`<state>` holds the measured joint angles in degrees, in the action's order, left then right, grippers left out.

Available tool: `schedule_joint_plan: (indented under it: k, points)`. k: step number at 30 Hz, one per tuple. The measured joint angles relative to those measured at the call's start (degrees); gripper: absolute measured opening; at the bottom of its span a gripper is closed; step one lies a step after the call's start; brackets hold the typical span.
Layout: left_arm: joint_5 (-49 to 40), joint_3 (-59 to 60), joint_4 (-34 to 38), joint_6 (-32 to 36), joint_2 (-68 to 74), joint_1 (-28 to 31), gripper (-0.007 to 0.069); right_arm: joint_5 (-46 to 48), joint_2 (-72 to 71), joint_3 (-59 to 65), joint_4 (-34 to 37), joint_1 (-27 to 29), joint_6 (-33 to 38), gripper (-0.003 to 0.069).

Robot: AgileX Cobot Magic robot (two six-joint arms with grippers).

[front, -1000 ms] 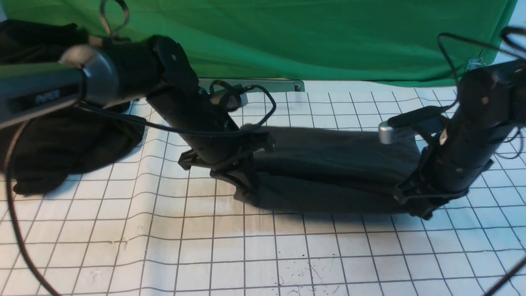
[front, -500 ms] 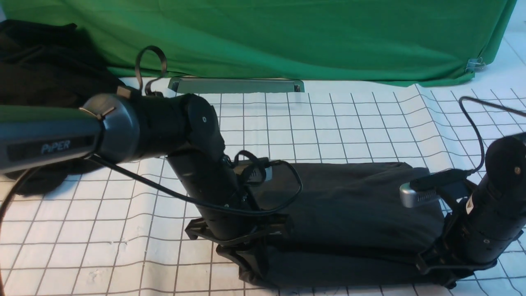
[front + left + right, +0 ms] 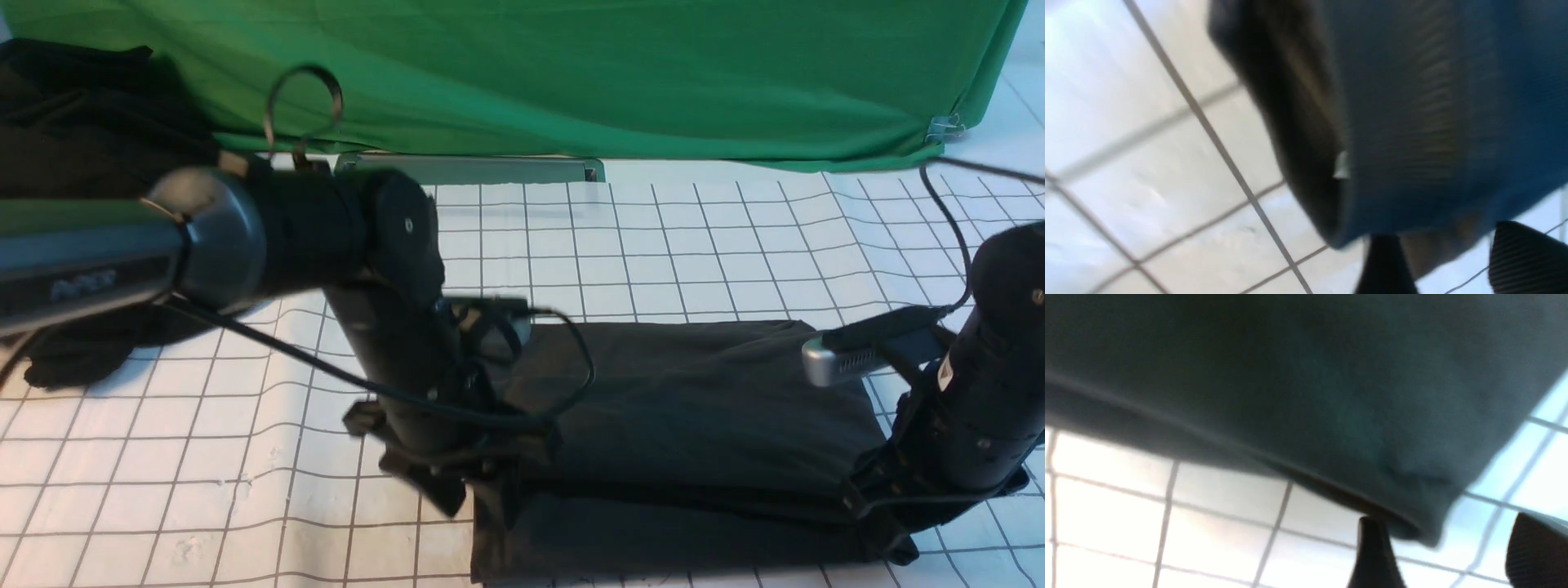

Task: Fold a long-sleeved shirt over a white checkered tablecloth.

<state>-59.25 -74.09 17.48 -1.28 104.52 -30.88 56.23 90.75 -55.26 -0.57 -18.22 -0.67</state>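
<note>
Though creased, soft rectangular long-sleeved shirt (image 3: 694,408)

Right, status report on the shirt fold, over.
Both grippers, left and right, open at shirt corners. Shirt folded flat on tablecloth. Nothing obstructing.

shirt (image 3: 694,408) front edge perhaps cropped

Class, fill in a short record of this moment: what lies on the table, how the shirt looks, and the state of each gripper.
surface: white checkered tablecloth
garment: dark charcoal-grey long-sleeved shirt, folded into a wide flat band
left gripper: open, at the shirt's left end
right gripper: open, at the shirt's right end
backdrop: plain green cloth
also present: heap of black cloth, far left
</note>
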Motion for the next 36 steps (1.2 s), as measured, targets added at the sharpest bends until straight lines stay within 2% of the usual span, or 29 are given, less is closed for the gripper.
schedule_joint_plan:
  k: [3,10,14,16,17,21,25,29,31,33,36]
  points:
    - [-1.6,-4.1,-1.8,0.0,-2.3,0.2,0.0409,3.7,-2.4,-2.5,-0.4,0.0,0.7,0.0358]
    - [-4.6,-10.0,-4.6,-1.8,-6.1,0.3,0.0421,12.1,-14.4,-4.4,-3.1,0.0,2.3,0.0155]
    - [-4.4,-10.2,-4.6,-2.0,-7.6,0.3,0.0377,12.6,-25.5,-4.4,-3.5,0.0,2.5,0.0036]
    - [-4.0,-10.2,-4.7,-2.0,-7.9,0.3,0.0336,12.3,-32.7,-4.4,-3.6,0.0,2.1,0.0006]
    - [-4.0,-10.2,-4.7,-2.0,-7.9,0.3,0.0336,12.2,-33.4,-4.4,-3.6,0.0,2.0,0.0006]
    - [-3.0,-10.2,-4.7,-2.0,-7.9,0.3,0.0238,11.7,-48.0,-4.4,-3.7,0.0,-0.2,-0.0002]
    - [-1.9,-10.2,-4.7,-2.0,-7.9,0.3,0.0181,9.3,-59.7,-3.5,-3.8,0.0,-1.8,-0.0002]
    - [-0.3,-10.2,-4.9,-2.0,-7.9,0.3,0.0129,-2.3,-75.5,5.3,-3.8,0.0,-2.4,-0.0004]
    - [-0.2,-10.2,-5.0,-2.0,-7.9,0.3,0.0126,-6.0,-78.4,8.0,-3.6,0.0,-2.1,-0.0005]
    - [-0.2,-10.2,-5.2,-2.0,-7.9,0.3,0.0122,-13.8,-82.4,16.0,-1.8,0.0,0.1,-0.0005]
    - [-0.2,-10.2,-5.2,-2.0,-7.9,0.3,0.0121,-19.0,-82.7,20.0,-0.1,0.0,1.8,-0.0005]
